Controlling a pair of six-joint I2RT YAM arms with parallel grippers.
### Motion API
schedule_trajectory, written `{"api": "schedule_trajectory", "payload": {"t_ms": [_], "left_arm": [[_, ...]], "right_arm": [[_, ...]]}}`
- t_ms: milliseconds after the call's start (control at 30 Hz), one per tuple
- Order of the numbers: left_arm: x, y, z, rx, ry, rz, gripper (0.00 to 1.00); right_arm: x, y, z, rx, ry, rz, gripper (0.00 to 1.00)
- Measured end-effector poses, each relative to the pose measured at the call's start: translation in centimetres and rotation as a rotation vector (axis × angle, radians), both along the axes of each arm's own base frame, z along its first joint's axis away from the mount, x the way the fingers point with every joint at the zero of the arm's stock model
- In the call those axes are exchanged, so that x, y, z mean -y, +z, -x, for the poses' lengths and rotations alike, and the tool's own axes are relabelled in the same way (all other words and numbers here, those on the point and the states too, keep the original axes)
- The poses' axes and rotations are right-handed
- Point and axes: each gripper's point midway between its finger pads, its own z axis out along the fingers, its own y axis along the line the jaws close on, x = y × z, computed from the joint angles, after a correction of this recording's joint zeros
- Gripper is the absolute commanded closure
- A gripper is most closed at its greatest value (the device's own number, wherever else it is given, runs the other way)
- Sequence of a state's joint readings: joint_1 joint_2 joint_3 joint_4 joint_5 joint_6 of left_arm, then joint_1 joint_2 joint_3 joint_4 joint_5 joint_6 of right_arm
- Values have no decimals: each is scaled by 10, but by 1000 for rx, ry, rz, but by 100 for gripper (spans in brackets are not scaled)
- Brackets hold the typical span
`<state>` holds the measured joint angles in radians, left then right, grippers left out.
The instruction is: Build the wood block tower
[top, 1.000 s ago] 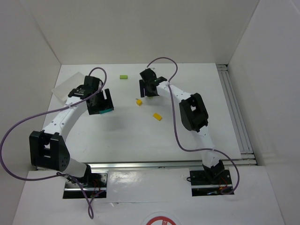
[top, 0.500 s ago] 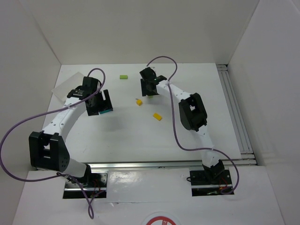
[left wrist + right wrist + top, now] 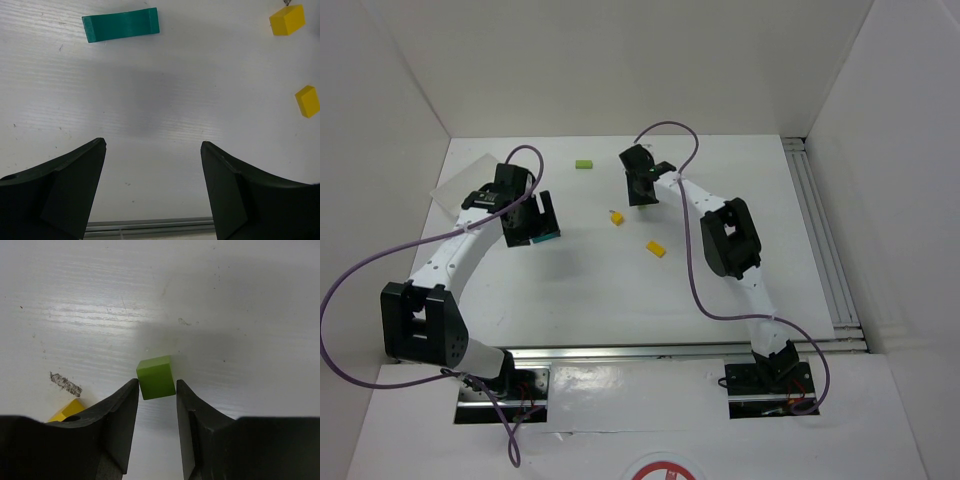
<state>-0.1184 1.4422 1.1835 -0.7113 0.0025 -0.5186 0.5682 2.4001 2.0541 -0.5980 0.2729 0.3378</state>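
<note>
My right gripper [image 3: 156, 385] [image 3: 640, 190] has its fingertips closed on the sides of a small green block [image 3: 156, 377] that sits low on the table. A yellow block [image 3: 66, 412] lies just left of it and also shows in the top view [image 3: 617, 217]. A second yellow block [image 3: 656, 248] lies nearer. Another light green block [image 3: 584, 164] lies at the back. My left gripper [image 3: 152, 147] [image 3: 530, 220] is open and empty. The teal arch piece [image 3: 120, 25] [image 3: 550, 238] lies flat on the table ahead of it.
A translucent white tray [image 3: 460, 180] lies at the back left beside the left arm. White walls enclose the table on three sides. A metal rail [image 3: 825, 240] runs along the right edge. Both yellow blocks show in the left wrist view, one far [image 3: 287, 20] and one nearer [image 3: 307, 101].
The right gripper's fingers have closed in around the green block. The left gripper has shifted slightly to the left and stays open.
</note>
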Motion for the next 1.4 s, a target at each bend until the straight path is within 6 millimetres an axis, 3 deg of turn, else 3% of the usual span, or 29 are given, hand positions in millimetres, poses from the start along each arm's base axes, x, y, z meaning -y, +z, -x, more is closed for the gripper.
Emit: {"api": "schedule_trajectory", "payload": {"t_ms": [267, 400, 767, 900, 1133, 1200, 1400], "left_arm": [[0, 0, 0, 1, -18, -7, 10], [0, 0, 0, 1, -19, -6, 10], [0, 0, 1, 1, -22, -7, 10], [0, 0, 1, 0, -22, -7, 10], [0, -2, 1, -3, -22, -7, 10], [0, -3, 3, -8, -22, -8, 11], [0, -4, 4, -12, -23, -7, 11]], "right_arm": [[2, 0, -1, 0, 0, -2, 58], [3, 0, -2, -2, -1, -5, 47], [8, -1, -5, -8, -3, -13, 47], [10, -11, -5, -23, 0, -3, 47], [12, -18, -6, -26, -2, 8, 56], [12, -18, -7, -25, -3, 9, 65], [24, -17, 3, -25, -21, 37, 65]]}}
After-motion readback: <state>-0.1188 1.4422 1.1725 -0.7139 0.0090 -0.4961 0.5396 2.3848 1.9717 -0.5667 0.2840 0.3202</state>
